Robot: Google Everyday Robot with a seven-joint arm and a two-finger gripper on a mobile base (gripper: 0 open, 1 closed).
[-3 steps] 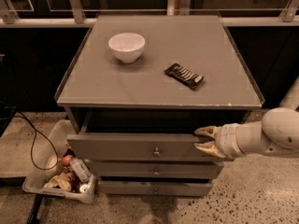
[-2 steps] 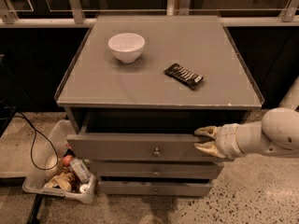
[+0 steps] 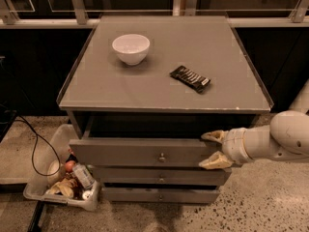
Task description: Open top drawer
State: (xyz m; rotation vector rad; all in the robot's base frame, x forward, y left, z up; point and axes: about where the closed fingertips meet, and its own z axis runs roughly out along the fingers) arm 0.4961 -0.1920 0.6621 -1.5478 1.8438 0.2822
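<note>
- The grey cabinet's top drawer (image 3: 126,152) stands pulled out a little way from the cabinet body, with a dark gap between its front panel and the worktop (image 3: 159,90) above.
- A small round knob (image 3: 162,156) sits at the centre of that front panel.
- The gripper (image 3: 212,149) is at the right end of the top drawer's front, reaching in from the right on a pale arm (image 3: 273,140).
- Its two fingers are spread apart, one at the panel's upper edge and one at its lower edge, with the panel's right end between them; whether they press on it cannot be told.
- Two shorter drawers, the middle drawer (image 3: 145,176) and the bottom drawer (image 3: 145,194), lie below, each less far out than the top one.
- On the worktop a white bowl (image 3: 131,47) stands upright towards the back left.
- A dark wrapped snack bar (image 3: 190,78) lies flat to the right of the bowl, well apart from it.
- On the speckled floor (image 3: 270,204) left of the cabinet is a clear plastic bin (image 3: 41,190) holding mixed small items, with a black cable (image 3: 35,151) looping beside it.
</note>
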